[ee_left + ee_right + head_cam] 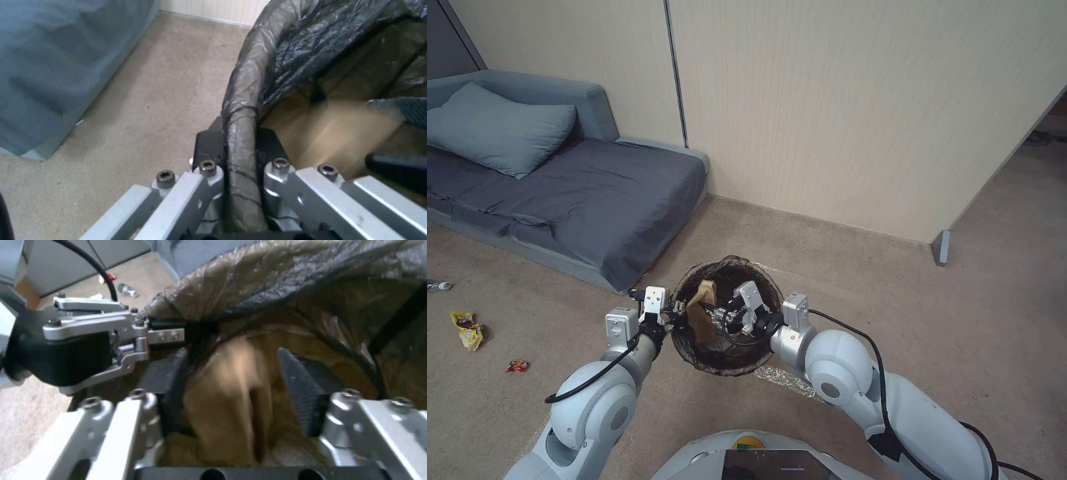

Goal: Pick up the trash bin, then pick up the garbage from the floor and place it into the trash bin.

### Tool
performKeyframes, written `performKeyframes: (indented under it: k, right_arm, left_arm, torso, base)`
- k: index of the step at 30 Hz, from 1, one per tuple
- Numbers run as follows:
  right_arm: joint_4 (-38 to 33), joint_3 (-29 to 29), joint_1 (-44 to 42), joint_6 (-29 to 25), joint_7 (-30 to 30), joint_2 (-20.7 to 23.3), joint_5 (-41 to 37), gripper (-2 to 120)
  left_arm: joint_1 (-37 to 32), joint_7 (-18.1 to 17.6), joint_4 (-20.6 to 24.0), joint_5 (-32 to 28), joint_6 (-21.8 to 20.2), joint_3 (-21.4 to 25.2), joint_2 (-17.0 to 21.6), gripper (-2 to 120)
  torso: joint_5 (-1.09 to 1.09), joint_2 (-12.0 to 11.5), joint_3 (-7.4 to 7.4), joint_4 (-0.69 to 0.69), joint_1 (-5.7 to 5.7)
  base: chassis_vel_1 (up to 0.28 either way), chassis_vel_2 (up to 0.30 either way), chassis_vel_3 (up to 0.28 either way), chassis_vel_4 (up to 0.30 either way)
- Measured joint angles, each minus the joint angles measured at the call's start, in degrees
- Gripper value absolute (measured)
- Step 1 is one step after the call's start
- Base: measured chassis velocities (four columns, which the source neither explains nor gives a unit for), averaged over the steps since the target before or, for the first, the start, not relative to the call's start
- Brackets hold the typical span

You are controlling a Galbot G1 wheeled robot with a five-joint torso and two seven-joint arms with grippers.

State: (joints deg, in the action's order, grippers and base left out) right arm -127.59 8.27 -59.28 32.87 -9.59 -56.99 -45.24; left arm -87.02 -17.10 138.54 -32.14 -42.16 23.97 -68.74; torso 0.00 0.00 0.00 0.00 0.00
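The trash bin, lined with a crinkled dark bag, hangs above the carpet in front of me. My left gripper is shut on its left rim, one finger on each side of the bag-covered edge. My right gripper hovers open over the bin's mouth. A tan paper bag shows blurred between its spread fingers and stands inside the bin. More garbage lies on the floor at the left: a yellow snack wrapper, a tiny red wrapper and a small bottle.
A grey sofa bed with a pillow stands at the back left against the beige wall. A crinkled clear sheet lies on the carpet under the bin. Open carpet spreads to the right.
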Motion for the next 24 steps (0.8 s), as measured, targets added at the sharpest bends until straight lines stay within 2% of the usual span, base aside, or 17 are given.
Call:
performKeyframes:
  k: [1,3,4,6,7,9,10,12,15,18,19,21,23,24]
  right_arm:
    - [-0.1,0.0,-0.1,0.0,-0.1,0.0,0.0,55]
    - [-0.9,-0.3,-0.1,0.0,-0.3,0.3,-0.1,66]
    - [-0.9,-0.3,-0.1,0.0,-0.3,0.3,-0.1,66]
    - [-1.8,-1.4,-0.2,-0.1,-0.5,0.6,-0.5,80]
    - [-1.8,-1.4,-0.2,-0.1,-0.5,0.6,-0.5,80]
    - [-3.3,-4.1,-0.8,-0.3,-0.5,1.2,-1.3,89]
    - [-3.3,-4.1,-0.8,-0.3,-0.5,1.2,-1.3,89]
    - [-4.9,-7.0,-1.7,-0.6,-0.2,2.0,-1.9,97]
    - [-6.5,-10.0,-3.1,-0.9,0.5,2.7,-2.1,100]
    - [-10.1,-17.4,-7.9,-2.3,2.6,4.0,-2.1,100]
    - [-10.1,-17.4,-7.9,-2.3,2.6,4.0,-2.1,100]
    - [-11.8,-21.0,-12.0,-4.2,4.0,4.4,0.4,100]
    - [-12.2,-21.9,-13.7,-5.5,4.2,4.5,1.9,100]
    - [-12.5,-23.6,-17.2,-9.2,4.0,4.2,6.2,100]
  left_arm:
    - [0.0,0.0,0.0,0.0,0.0,0.0,0.0,5]
    - [0.1,0.0,0.0,-0.2,0.0,0.0,0.0,5]
    - [0.1,0.0,0.0,-0.2,0.0,0.0,0.0,5]
    - [0.1,0.0,0.0,-0.3,0.0,0.0,0.1,5]
    - [0.1,0.0,0.0,-0.3,0.0,0.0,0.1,5]
    - [0.3,0.0,0.0,-0.5,0.0,0.1,0.3,5]
    - [0.3,0.0,0.0,-0.5,0.0,0.1,0.3,5]
    - [0.5,0.0,-0.1,-0.6,0.0,0.1,0.3,5]
    - [0.7,0.0,-0.3,-0.7,0.0,0.1,0.3,5]
    - [1.1,0.1,-0.7,-0.7,0.0,0.1,0.2,5]
    - [1.1,0.1,-0.7,-0.7,0.0,0.1,0.2,5]
    - [1.3,0.1,-0.9,-0.8,0.0,0.2,0.1,5]
    - [1.4,0.1,-1.0,-0.8,0.0,0.3,0.1,5]
    - [1.5,0.1,-1.0,-0.9,0.0,0.5,0.2,5]
  torso:
    - [0.00,0.0,0.00,0.00,0.00]
    - [0.00,0.0,0.00,0.00,0.00]
    - [0.00,0.0,0.00,0.00,0.00]
    - [0.00,0.0,0.00,0.00,0.00]
    - [0.00,0.0,0.00,0.00,0.00]
    - [0.01,0.0,0.00,0.01,0.00]
    - [0.01,0.0,0.00,0.01,0.00]
    - [0.01,0.0,0.00,0.00,0.00]
    - [0.01,0.0,0.00,0.00,0.00]
    - [0.01,0.0,0.00,0.01,0.00]
    - [0.01,0.0,0.00,0.01,0.00]
    - [0.01,0.0,0.00,-0.01,0.00]
    - [0.01,0.0,0.00,-0.01,0.00]
    - [0.01,0.0,0.00,-0.01,0.00]
  base:
    - [0.000,0.000,0.000,0.000]
    - [0.000,0.000,0.000,0.000]
    - [0.000,0.000,0.000,0.000]
    - [0.000,0.000,0.000,0.000]
    - [0.000,0.000,0.000,0.000]
    - [0.000,0.000,0.000,0.000]
    - [0.000,0.000,0.000,0.000]
    - [0.000,0.000,0.000,0.000]
    - [0.000,0.000,0.000,0.000]
    - [0.000,0.000,0.000,0.000]
    - [0.000,0.000,0.000,0.000]
    - [0.000,0.000,0.000,0.000]
    - [0.000,0.000,0.000,0.000]
    - [0.000,0.000,0.000,0.000]
